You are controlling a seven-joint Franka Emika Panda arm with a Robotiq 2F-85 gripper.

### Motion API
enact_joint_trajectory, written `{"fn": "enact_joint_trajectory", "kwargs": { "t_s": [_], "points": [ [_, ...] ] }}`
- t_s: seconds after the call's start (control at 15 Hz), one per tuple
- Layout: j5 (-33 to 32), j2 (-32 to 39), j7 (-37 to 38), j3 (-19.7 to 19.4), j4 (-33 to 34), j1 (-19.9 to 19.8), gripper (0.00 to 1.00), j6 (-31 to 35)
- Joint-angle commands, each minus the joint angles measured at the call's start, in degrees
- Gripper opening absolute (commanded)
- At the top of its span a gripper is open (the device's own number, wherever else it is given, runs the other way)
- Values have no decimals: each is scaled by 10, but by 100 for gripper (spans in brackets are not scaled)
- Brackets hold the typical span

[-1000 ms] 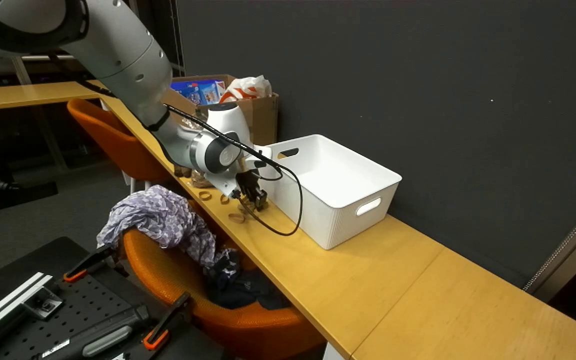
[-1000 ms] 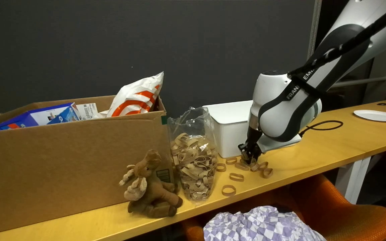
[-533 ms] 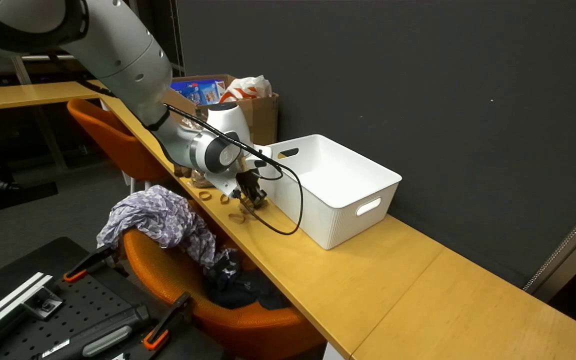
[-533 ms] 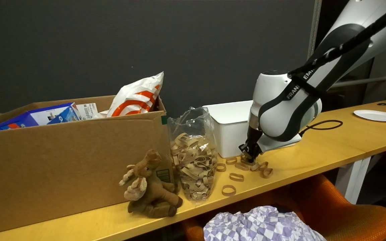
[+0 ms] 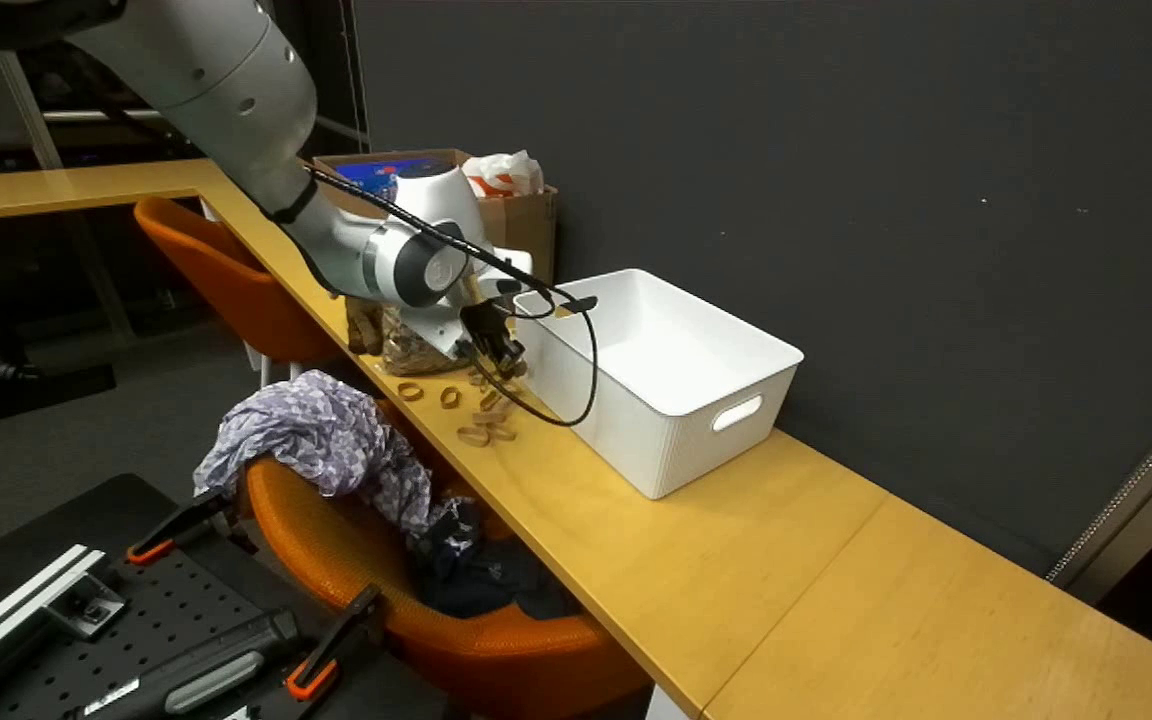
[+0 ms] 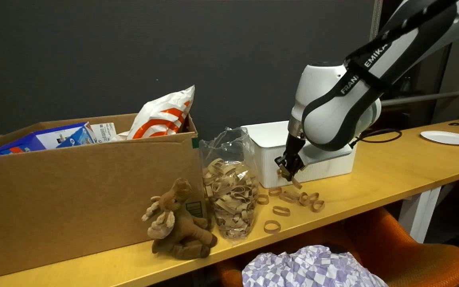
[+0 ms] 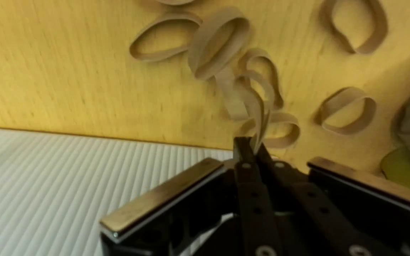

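My gripper [image 7: 256,147] is shut on a tan rubber band [image 7: 258,110], which sticks out past the fingertips as a thin loop. I cannot tell whether more than one band is pinched. In an exterior view the gripper [image 6: 288,172] hangs a little above the table, with a band [image 6: 296,183] dangling under it. Several loose rubber bands [image 7: 198,49] lie on the wood below, some overlapping. Close beside the gripper stands the ribbed side of a white bin [image 7: 66,188]; its open top shows in an exterior view, the bin [image 5: 596,420] resting on the table.
A clear bag of rubber bands [image 6: 229,195] stands near the loose ones. Beside it are a brown plush moose [image 6: 183,237] and a large filled cardboard box [image 6: 86,203]. A white plate [image 6: 450,138] lies farther along. An orange chair [image 5: 526,670] stands at the table's edge.
The gripper has risen from the tabletop among the bands, carrying a rubber band up with it. The other bands, bin and bag have stayed in place.
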Motion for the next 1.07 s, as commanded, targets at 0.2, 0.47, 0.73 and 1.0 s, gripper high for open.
{"fn": "enact_joint_trajectory", "kwargs": {
  "t_s": [0.2,0.47,0.73,1.0],
  "points": [
    [-26,-111,35,-30,-72,53,1,-9],
    [-74,-172,76,-59,-105,100,1,-1],
    [-136,-213,118,-72,-109,130,1,0],
    [-168,-220,123,-48,-86,127,1,-10]
  ]
}}
